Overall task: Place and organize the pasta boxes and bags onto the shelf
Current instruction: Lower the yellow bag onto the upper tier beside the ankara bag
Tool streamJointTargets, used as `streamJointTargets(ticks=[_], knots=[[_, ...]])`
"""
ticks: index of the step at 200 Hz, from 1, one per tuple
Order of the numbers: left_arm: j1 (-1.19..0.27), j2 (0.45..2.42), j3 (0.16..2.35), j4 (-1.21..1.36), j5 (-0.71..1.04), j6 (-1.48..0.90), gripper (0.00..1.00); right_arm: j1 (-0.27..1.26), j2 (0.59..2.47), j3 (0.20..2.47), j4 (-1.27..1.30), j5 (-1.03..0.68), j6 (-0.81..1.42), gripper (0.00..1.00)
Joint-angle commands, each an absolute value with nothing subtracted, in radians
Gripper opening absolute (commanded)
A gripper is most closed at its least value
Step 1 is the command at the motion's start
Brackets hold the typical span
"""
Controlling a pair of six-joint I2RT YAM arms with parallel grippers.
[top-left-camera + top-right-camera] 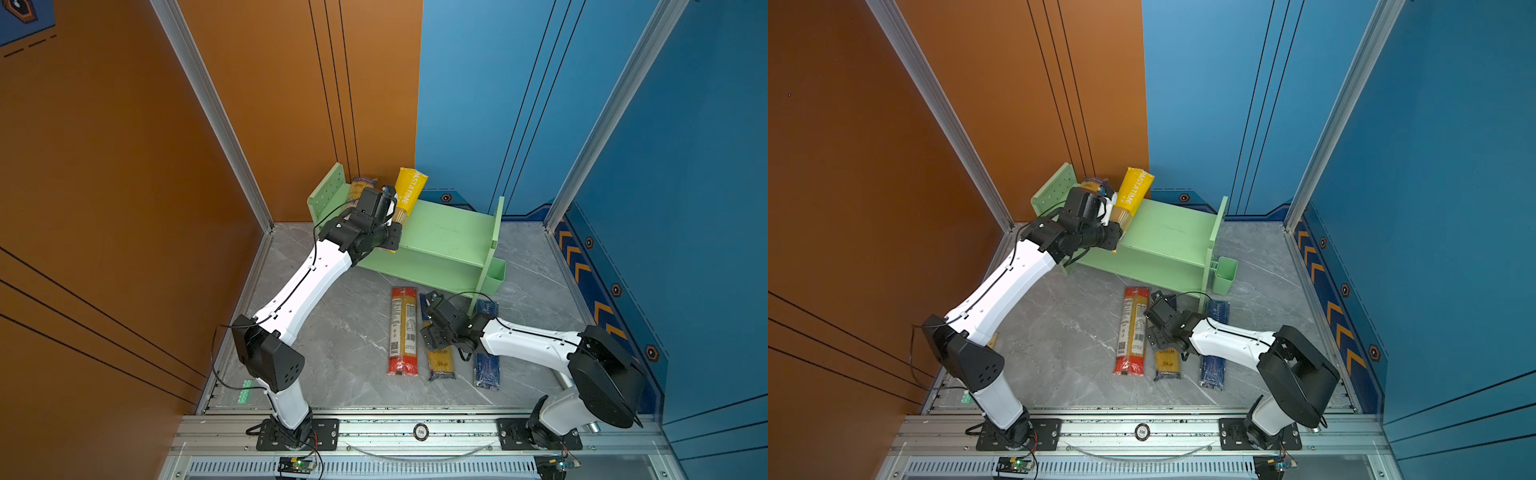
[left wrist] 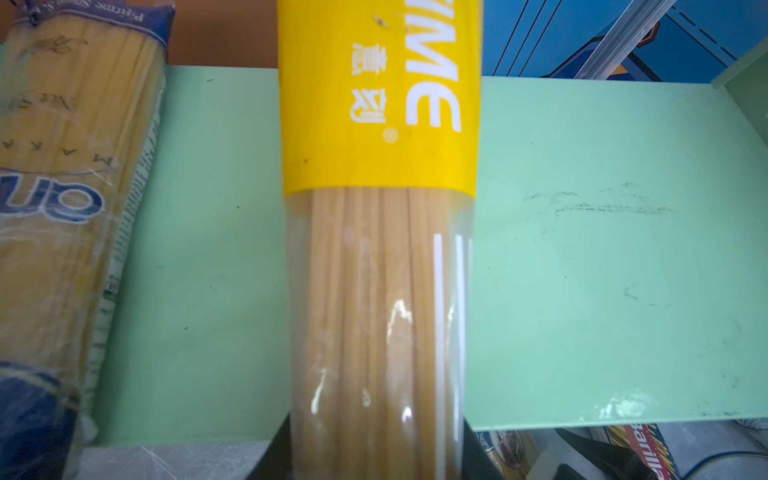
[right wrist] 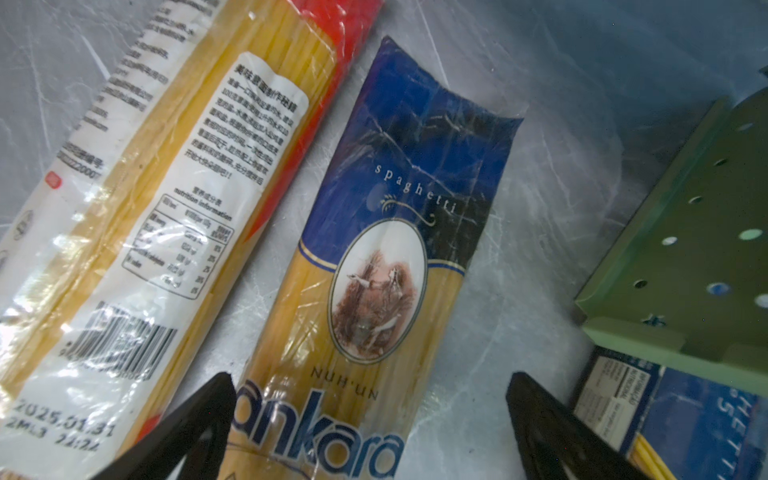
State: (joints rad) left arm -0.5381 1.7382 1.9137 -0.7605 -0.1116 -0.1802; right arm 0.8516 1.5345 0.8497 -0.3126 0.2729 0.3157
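Grey marble tabletop [image 1: 345, 332]: my left gripper [image 2: 374, 449] pinches the yellow bag [image 1: 409, 191] over the shelf [image 1: 449, 237]; my right gripper [image 3: 370, 378] hangs open above a blue-and-yellow bag [image 3: 395, 249].

White arm links [image 1: 307, 284], black joints [image 1: 270, 361], thin black cables [image 1: 212, 357]; right hand [image 3: 370, 378] black.

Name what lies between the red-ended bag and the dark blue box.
The yellow-and-blue spaghetti bag, under the right gripper; both top views show it.

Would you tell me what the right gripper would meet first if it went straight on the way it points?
Probably the yellow-and-blue spaghetti bag, framed by the open jaws of the right gripper; depth is unclear.
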Motion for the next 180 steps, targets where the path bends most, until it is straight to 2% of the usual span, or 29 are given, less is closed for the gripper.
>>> streamJointTargets(ticks=[1, 54, 84, 114, 129, 180], knots=[[-0.544, 1.725, 1.98, -0.635, -0.143, -0.181, 0.09, 0.847, 1.522, 0.839, -0.304, 0.284, 0.325, 1.0], [-0.537, 1.727, 1.965, -0.635, -0.11, -0.182, 0.22, 0.847, 1.525, 0.841, -0.301, 0.279, 0.326, 1.0], [-0.532, 1.73, 1.956, -0.634, -0.102, -0.187, 0.39, 0.846, 1.525, 0.841, -0.301, 0.279, 0.327, 1.0], [-0.532, 1.732, 1.945, -0.634, -0.104, -0.19, 0.43, 0.844, 1.528, 0.841, -0.301, 0.279, 0.327, 1.0], [-0.532, 1.733, 1.942, -0.633, -0.104, -0.192, 0.48, 0.845, 1.528, 0.841, -0.301, 0.279, 0.328, 1.0], [-0.532, 1.727, 1.926, -0.633, -0.102, -0.199, 0.55, 0.845, 1.523, 0.843, -0.306, 0.277, 0.331, 1.0]])
